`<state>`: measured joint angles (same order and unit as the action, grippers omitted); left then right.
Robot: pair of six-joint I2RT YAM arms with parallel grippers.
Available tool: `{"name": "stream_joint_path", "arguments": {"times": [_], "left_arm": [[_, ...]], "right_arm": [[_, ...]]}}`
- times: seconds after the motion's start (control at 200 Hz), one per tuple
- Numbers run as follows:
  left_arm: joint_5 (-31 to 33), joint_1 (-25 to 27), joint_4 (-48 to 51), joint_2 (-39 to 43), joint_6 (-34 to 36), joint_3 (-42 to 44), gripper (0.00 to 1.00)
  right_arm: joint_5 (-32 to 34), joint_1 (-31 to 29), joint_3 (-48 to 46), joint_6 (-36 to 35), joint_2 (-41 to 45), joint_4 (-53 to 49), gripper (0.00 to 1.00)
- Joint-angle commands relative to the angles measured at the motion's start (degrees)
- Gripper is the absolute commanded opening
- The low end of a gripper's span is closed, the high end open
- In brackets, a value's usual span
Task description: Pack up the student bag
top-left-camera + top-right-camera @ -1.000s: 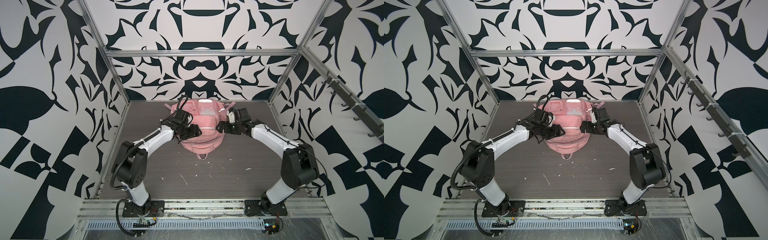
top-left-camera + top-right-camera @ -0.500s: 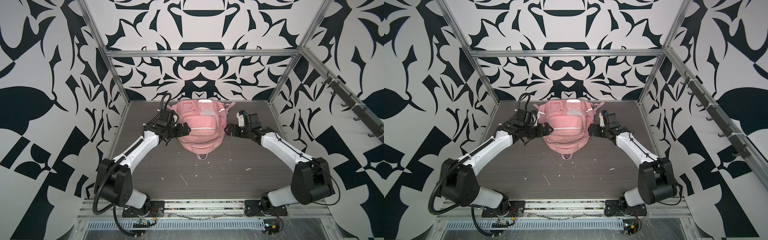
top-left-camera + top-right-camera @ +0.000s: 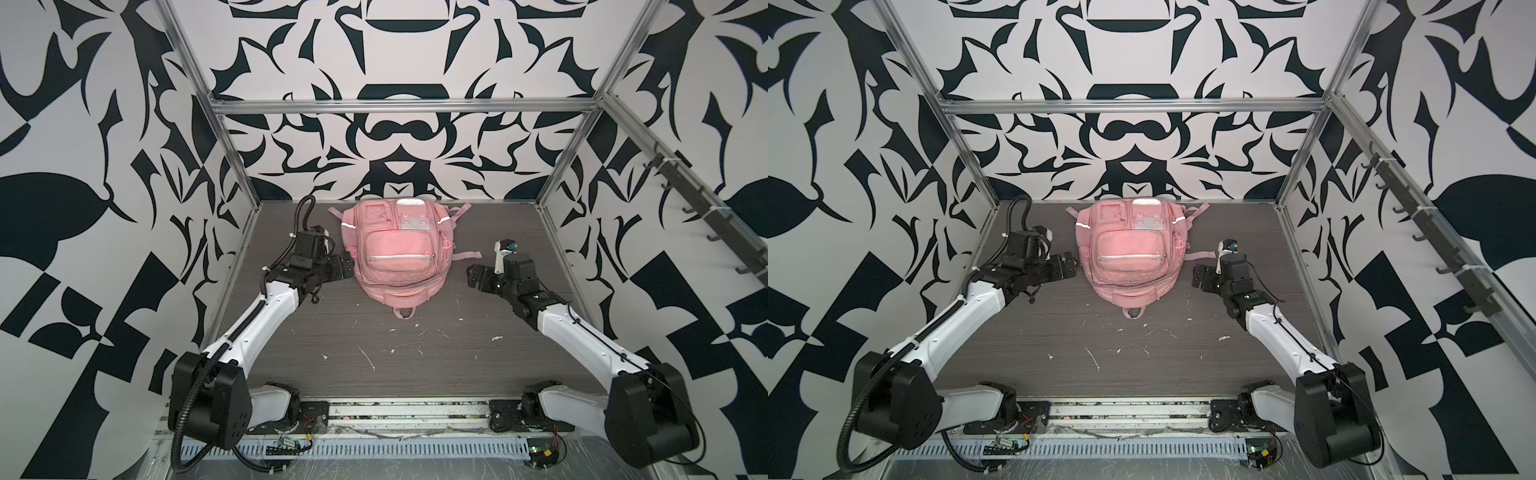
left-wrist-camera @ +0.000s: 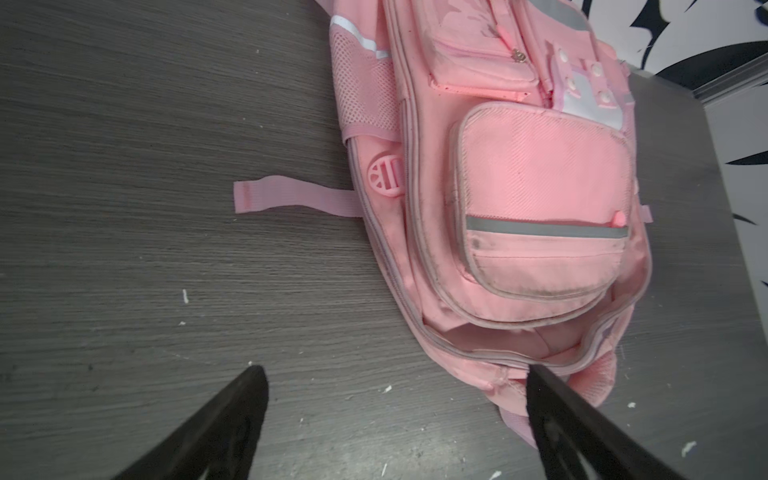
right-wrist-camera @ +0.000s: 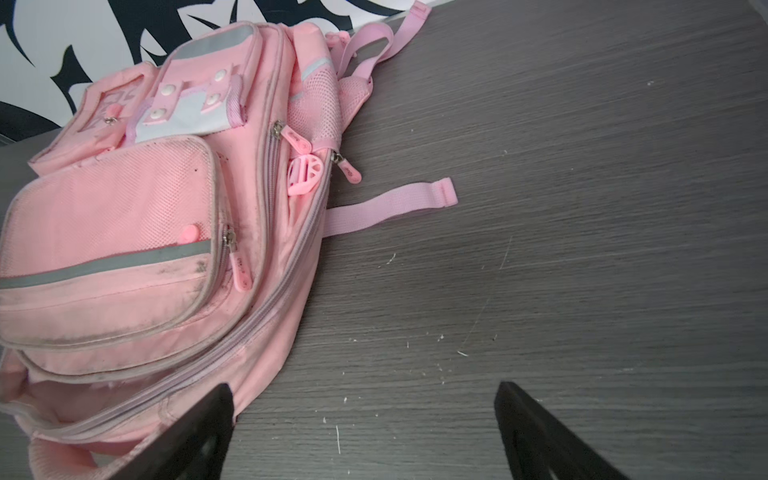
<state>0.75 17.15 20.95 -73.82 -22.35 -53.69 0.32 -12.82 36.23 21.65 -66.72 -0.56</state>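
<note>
The student bag (image 3: 397, 253) (image 3: 1131, 253) is a pink backpack lying front pockets up at the back middle of the table, its top loop toward the front edge. My left gripper (image 3: 345, 268) (image 3: 1069, 268) hovers just left of it, open and empty. My right gripper (image 3: 473, 276) (image 3: 1198, 276) is a short way off to its right, open and empty. The left wrist view has the bag (image 4: 519, 187) beyond the open left gripper (image 4: 395, 374), with only table between the fingers. In the right wrist view the bag (image 5: 124, 228) lies beside the open right gripper (image 5: 365, 388).
The dark wood-grain table (image 3: 395, 353) carries small white specks near the front. Loose pink straps (image 3: 465, 255) stick out from the bag's sides. A rail of hooks (image 3: 706, 216) runs along the right wall. Metal frame posts stand at the back corners.
Both grippers have pulled back from the bag, the left one to the left and the right one to the right. The left gripper has opened wider. The bag now lies untouched.
</note>
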Motion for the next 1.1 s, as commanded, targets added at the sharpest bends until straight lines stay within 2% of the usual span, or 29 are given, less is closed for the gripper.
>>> {"name": "stream_joint_path", "arguments": {"times": [0.0,0.155,0.25,0.42,0.78,0.955,1.095], "left_arm": [[6.0,-0.3,-2.0,2.1,5.0,2.3,0.99],[8.7,-0.4,-14.6,7.9,10.6,11.4,0.99],[11.7,-0.4,-21.5,10.5,11.6,16.3,0.99],[17.5,-0.4,-22.7,9.1,13.6,18.3,0.99],[24.6,-0.9,-38.0,9.7,20.0,27.3,0.99],[21.1,-6.0,-47.5,8.0,20.1,31.9,0.99],[17.5,-10.1,-54.5,2.0,19.9,32.6,0.99]], "right_arm": [[3.4,0.0,-0.9,-0.8,2.4,6.3,1.0],[4.2,0.0,-2.3,-1.9,3.2,6.8,1.0],[-0.3,0.0,-4.5,-3.9,3.6,10.5,1.0],[-3.3,0.0,-6.4,-6.2,4.5,13.7,1.0],[1.6,0.0,-9.4,-10.5,6.6,15.3,0.99],[4.8,0.0,-10.7,-11.7,5.9,16.6,1.0],[7.0,0.0,-11.2,-12.3,5.5,17.1,1.0]]}}
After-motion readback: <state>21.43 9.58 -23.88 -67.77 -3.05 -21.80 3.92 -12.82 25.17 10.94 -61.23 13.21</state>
